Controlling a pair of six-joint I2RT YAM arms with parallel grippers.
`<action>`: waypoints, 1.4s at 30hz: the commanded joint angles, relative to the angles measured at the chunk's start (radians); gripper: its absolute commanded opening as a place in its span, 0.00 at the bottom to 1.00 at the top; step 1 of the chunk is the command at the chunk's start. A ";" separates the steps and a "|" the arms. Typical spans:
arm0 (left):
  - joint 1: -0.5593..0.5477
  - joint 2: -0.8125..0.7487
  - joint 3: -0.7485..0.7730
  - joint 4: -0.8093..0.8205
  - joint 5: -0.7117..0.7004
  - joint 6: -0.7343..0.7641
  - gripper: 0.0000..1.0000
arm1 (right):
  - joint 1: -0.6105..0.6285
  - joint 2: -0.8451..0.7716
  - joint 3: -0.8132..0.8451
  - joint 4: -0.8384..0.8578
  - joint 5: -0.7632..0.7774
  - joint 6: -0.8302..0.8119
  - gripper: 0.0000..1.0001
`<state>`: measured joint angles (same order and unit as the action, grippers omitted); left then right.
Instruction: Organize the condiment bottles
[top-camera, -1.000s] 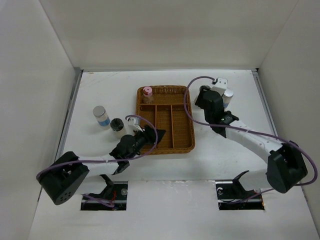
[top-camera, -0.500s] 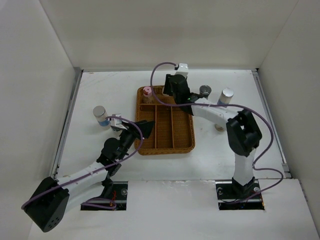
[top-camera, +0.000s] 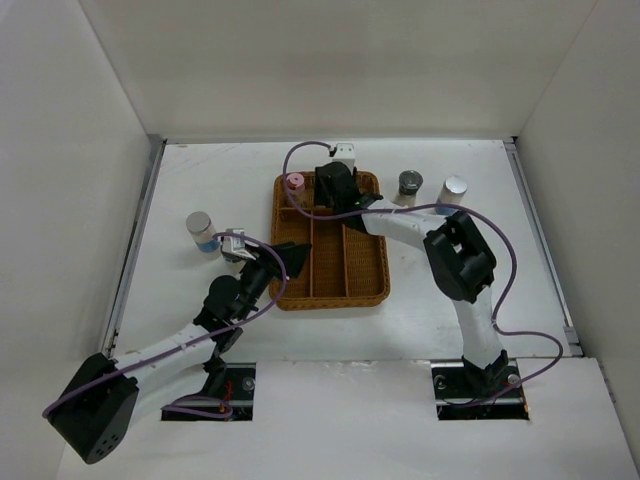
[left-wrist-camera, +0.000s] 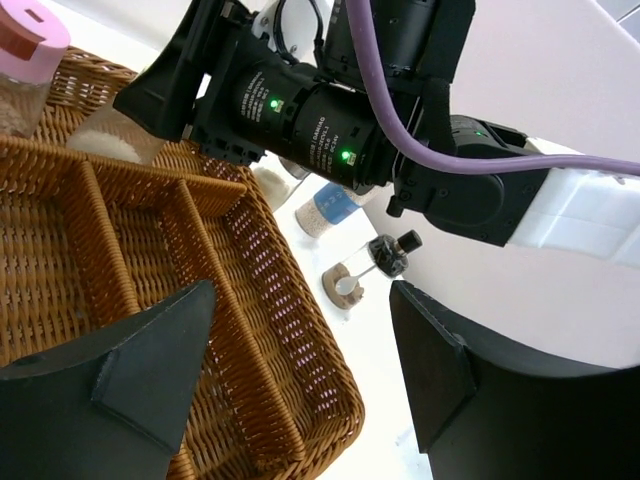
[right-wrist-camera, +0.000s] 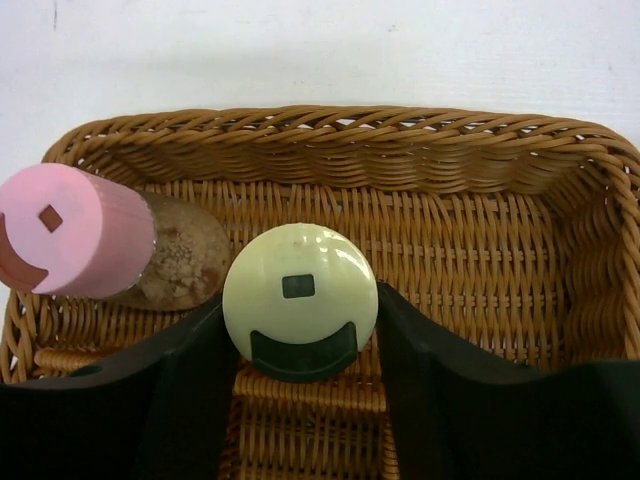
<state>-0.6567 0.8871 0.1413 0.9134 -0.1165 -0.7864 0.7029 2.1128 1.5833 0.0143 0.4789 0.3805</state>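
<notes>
The yellow-lidded jar (right-wrist-camera: 300, 300) stands between the fingers of my right gripper (right-wrist-camera: 300, 322), which is opening. It is over the back compartment of the wicker tray (right-wrist-camera: 470, 150), beside the pink-lidded jar (right-wrist-camera: 65, 235), which also shows in the top view (top-camera: 296, 183). My right gripper (top-camera: 336, 190) is over the tray's back row. A grey-lidded jar (top-camera: 409, 183) and a white cylinder (top-camera: 452, 190) stand right of the tray. A blue-banded cylinder (top-camera: 201, 232) stands to the left. My left gripper (top-camera: 288, 258) is open and empty over the tray's left edge.
The wicker tray (top-camera: 375, 285) lies mid-table with long front compartments. In the left wrist view a black-capped pale bottle (left-wrist-camera: 385, 256) stands right of the tray, near a blue-banded cylinder (left-wrist-camera: 330, 206). White walls close in the table on three sides.
My right gripper has swung left from the right side of the table to the tray's back compartment with the yellow-lidded jar. My left arm shifted left earlier, then stayed still.
</notes>
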 joint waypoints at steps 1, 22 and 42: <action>-0.005 0.006 0.000 0.042 0.015 -0.005 0.70 | 0.014 0.000 0.052 0.024 0.029 0.015 0.63; -0.082 0.171 0.040 0.088 0.043 0.015 0.71 | -0.234 -0.562 -0.399 0.075 0.073 0.020 0.89; -0.083 0.245 0.050 0.116 0.057 0.006 0.72 | -0.339 -0.307 -0.256 -0.024 0.040 -0.078 0.94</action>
<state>-0.7364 1.1324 0.1532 0.9600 -0.0742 -0.7853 0.3767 1.7893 1.2678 -0.0177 0.5220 0.3225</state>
